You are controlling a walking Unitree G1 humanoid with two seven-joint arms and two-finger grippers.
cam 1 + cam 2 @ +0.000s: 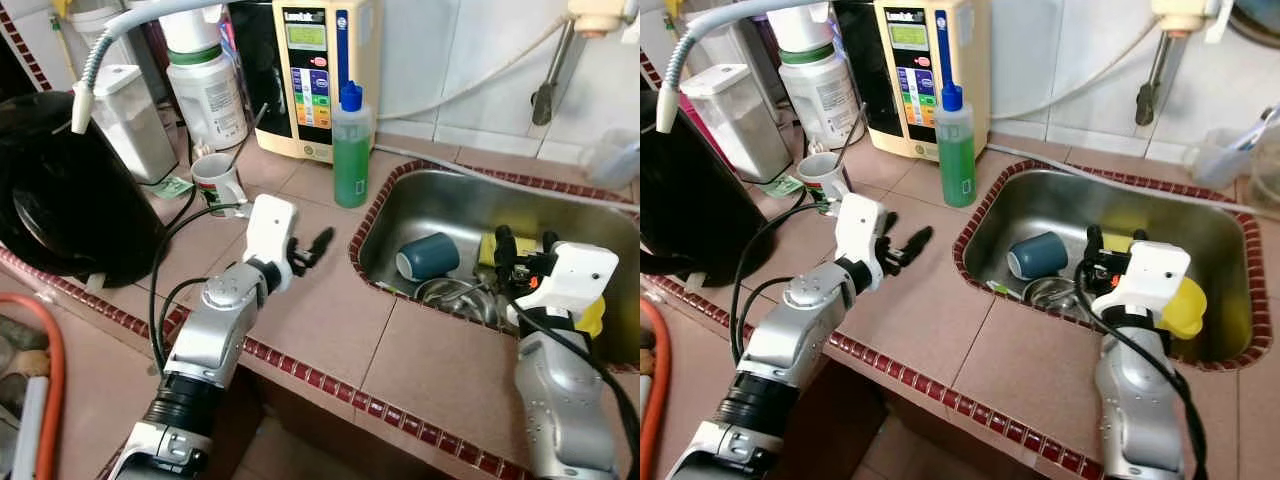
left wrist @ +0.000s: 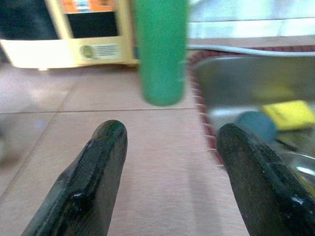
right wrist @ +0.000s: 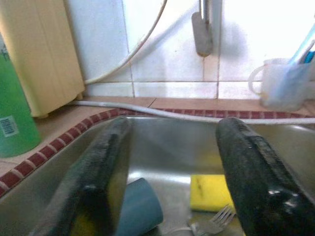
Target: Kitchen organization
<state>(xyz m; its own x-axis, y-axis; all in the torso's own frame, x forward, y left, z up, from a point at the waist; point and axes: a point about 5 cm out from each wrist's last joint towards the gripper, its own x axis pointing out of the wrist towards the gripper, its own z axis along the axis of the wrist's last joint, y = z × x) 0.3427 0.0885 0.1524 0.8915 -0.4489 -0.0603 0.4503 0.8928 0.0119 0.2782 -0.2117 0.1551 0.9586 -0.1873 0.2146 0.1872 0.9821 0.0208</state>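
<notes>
I am holding my left end effector [image 1: 312, 250] spread wide above the tiled worktop [image 1: 330, 300], aiming at the green soap bottle [image 1: 351, 150] at one o'clock. My right end effector [image 1: 522, 250], also wide, is hanging over the sink [image 1: 450, 200] above the blue cup [image 1: 427, 256] and yellow sponge [image 3: 209, 191].

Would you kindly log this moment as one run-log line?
left gripper: open, over counter, facing green bottle | right gripper: open, above sink | blue cup: in sink
</notes>
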